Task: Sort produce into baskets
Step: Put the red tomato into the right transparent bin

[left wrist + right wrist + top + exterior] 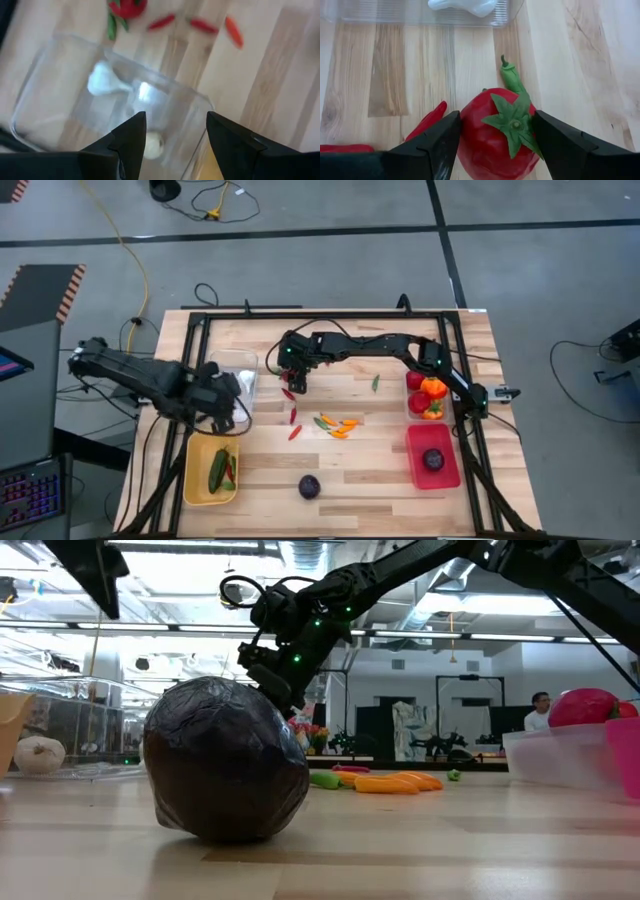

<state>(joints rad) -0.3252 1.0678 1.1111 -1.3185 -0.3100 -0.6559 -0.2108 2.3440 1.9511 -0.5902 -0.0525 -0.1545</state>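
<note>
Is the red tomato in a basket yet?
No, out. The tomato sits between the right claw fingers, over bare wood beside the clear bin.

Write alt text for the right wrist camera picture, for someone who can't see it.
The robot's right hand has its two dark fingers on either side of a red tomato with a green leafy top, on a pale wooden table. A green chilli and a red chilli lie beside the tomato, and a clear bin holding white garlic sits beyond.
</note>
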